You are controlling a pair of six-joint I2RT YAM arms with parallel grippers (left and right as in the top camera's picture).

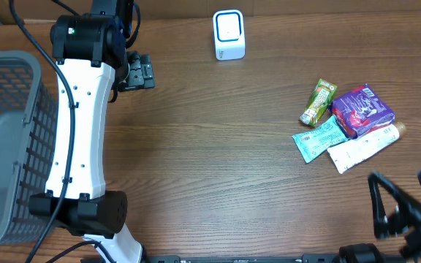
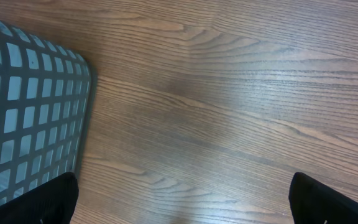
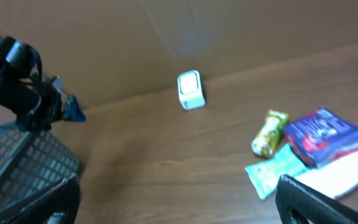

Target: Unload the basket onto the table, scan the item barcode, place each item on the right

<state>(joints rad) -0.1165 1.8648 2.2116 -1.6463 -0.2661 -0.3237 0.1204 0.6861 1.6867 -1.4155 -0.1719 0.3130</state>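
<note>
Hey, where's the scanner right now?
In the overhead view, the scanner stands alone at the far edge of the table, about the middle, beyond and left of the snacks on the right side.

Print on purple packet (image 1: 362,109) too small to read, no other legible text

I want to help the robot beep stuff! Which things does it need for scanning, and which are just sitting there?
For the job:
- white scanner
- things it could scan, in one pile: green snack packet, purple packet, teal packet, white tube

Just sitting there:
- grey mesh basket, probably; scanning itself does not need it
</note>
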